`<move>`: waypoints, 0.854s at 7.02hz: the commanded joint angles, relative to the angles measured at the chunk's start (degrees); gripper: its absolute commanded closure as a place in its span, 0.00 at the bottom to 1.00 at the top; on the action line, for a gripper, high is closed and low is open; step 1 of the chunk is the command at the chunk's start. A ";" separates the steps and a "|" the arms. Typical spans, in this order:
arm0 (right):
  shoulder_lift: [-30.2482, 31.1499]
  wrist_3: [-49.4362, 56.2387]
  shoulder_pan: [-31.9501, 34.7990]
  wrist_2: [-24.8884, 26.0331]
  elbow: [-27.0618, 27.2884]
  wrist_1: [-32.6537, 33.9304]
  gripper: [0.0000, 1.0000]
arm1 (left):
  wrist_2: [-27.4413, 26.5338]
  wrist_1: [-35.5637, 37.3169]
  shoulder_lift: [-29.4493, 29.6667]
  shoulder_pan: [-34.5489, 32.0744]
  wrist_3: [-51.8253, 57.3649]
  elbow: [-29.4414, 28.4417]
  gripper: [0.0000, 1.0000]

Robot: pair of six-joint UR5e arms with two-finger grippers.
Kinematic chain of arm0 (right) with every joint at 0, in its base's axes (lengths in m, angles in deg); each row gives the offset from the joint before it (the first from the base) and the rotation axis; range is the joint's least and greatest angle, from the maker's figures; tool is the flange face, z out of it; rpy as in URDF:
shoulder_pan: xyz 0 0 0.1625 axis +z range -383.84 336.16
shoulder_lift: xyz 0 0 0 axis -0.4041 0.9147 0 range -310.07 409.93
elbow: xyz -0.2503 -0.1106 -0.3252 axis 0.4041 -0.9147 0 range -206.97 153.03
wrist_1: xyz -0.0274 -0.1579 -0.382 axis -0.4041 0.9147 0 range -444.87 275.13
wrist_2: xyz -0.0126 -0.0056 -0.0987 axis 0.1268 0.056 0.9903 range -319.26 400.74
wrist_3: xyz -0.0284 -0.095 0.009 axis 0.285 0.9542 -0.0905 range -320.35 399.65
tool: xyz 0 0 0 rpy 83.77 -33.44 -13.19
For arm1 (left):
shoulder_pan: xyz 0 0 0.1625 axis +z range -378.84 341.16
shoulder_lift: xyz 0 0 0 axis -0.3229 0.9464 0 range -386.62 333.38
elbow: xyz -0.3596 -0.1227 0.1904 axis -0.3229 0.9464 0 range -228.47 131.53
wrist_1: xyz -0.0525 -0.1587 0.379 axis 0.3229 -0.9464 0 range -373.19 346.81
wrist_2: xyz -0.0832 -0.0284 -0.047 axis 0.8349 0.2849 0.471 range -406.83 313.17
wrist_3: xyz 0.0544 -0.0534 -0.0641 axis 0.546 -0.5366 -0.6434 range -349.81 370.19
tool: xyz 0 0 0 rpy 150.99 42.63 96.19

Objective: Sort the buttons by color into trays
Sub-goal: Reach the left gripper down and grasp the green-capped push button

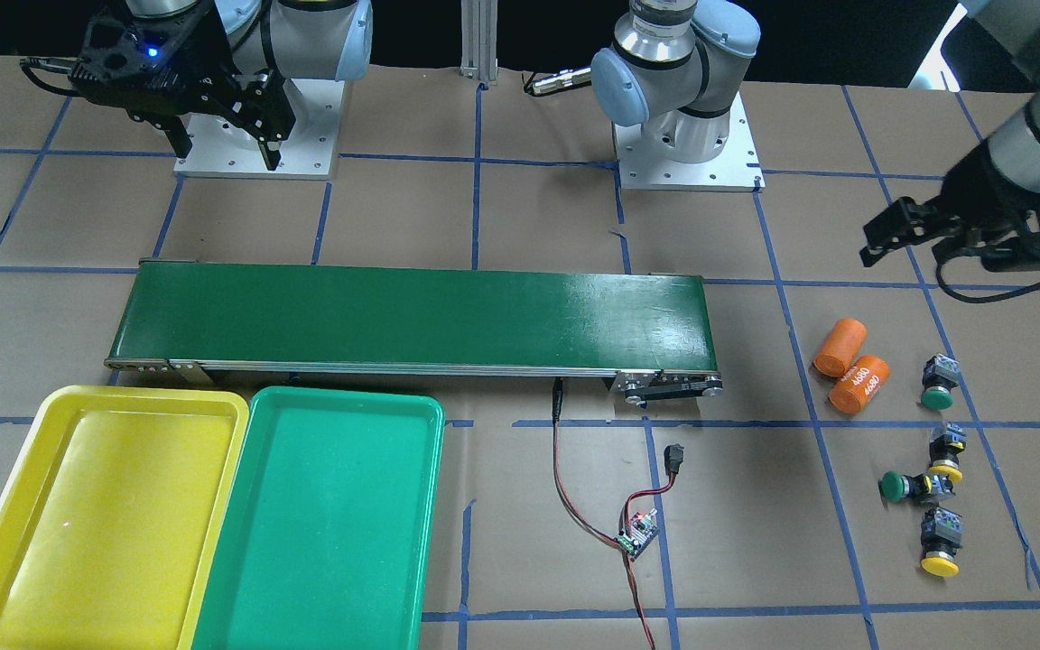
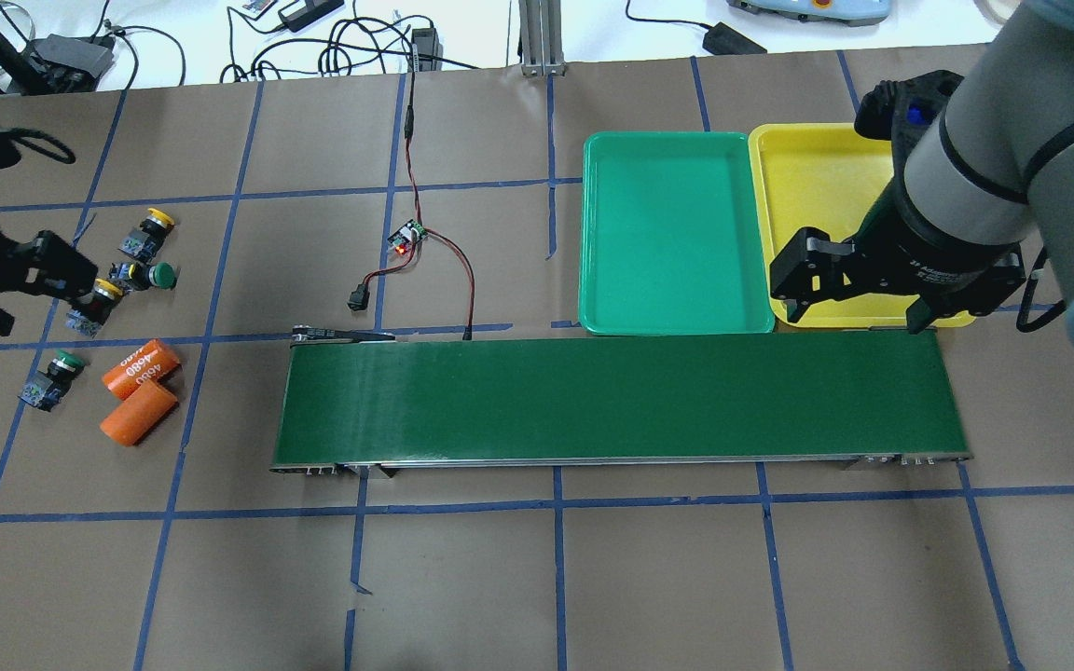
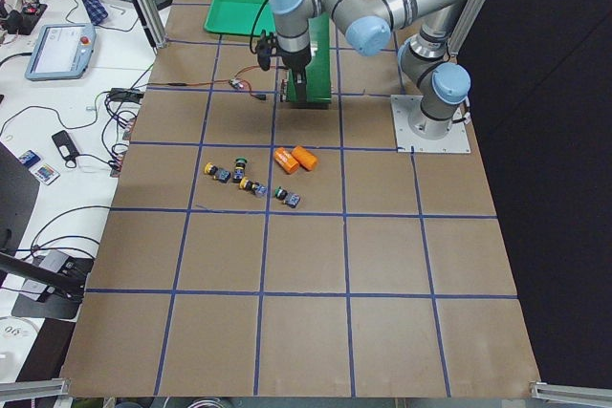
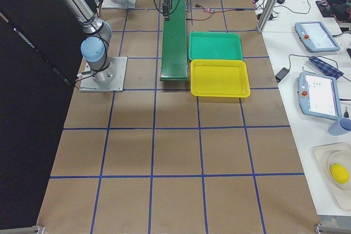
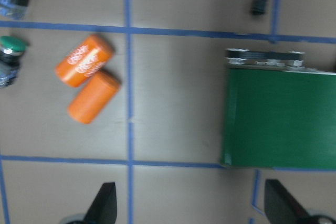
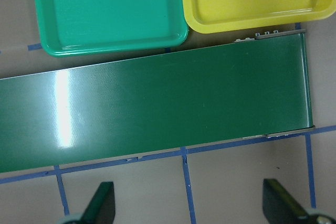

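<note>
Overhead exterior view gives you all four buttons lying loose on the paper at the left arm's end, two green-capped and two yellow-capped, just beside two orange cylinders. Neither the green tray nor the yellow tray holds one, so sorting looks unstarted. Your left gripper hovers by the cluster, fingers spread wide, likely for a first pick. Your right gripper, equally wide and holding nothing, hangs over the belt end beside the trays, probably to receive.
</note>
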 commanded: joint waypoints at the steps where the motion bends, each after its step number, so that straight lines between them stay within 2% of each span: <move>1: 0.38 0.06 0.04 1.52 0.09 -0.45 0.00 | -0.58 10.89 9.12 10.36 15.88 0.87 0.00; 3: 0.29 0.15 0.04 0.65 0.17 0.16 0.00 | -1.20 26.61 19.48 11.08 27.76 1.13 0.00; 4: 0.29 0.15 0.04 0.65 0.52 0.34 0.00 | -1.37 27.03 21.10 11.34 30.87 1.48 0.00; 5: 0.29 0.15 0.04 0.56 0.70 0.34 0.00 | -1.20 29.30 22.95 12.82 35.95 4.18 0.00; 6: 0.12 0.15 0.04 -1.44 0.79 -0.10 0.00 | -1.46 37.50 24.53 13.45 36.87 6.90 0.00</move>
